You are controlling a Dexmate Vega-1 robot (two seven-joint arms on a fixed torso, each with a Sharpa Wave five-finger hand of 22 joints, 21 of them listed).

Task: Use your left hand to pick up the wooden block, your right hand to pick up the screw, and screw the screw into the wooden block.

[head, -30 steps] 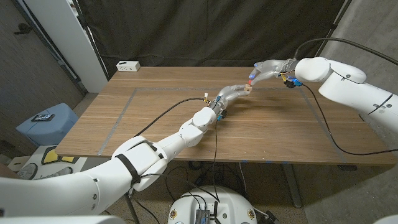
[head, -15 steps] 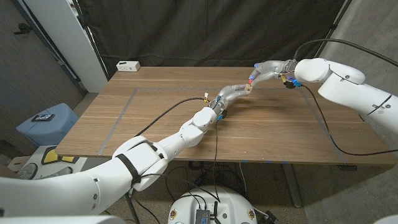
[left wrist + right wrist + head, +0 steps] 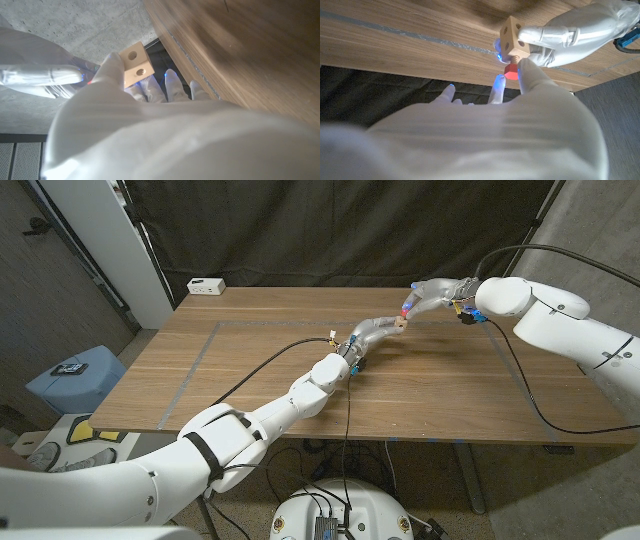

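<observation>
- The wooden block [image 3: 511, 36] was held in the left hand [image 3: 570, 37], raised above the table [image 3: 250, 370].
- The screw [image 3: 511, 69], red-headed, was between the open fingers of the right hand [image 3: 530, 80], its shaft pointing into the block's hole.

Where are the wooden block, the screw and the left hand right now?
wooden block [image 3: 511, 37], right wrist view, on its face with the round hole.
screw [image 3: 510, 70], right wrist view, on its red head below the block.
left hand [image 3: 570, 35], right wrist view, on the fingers gripping the block.
</observation>
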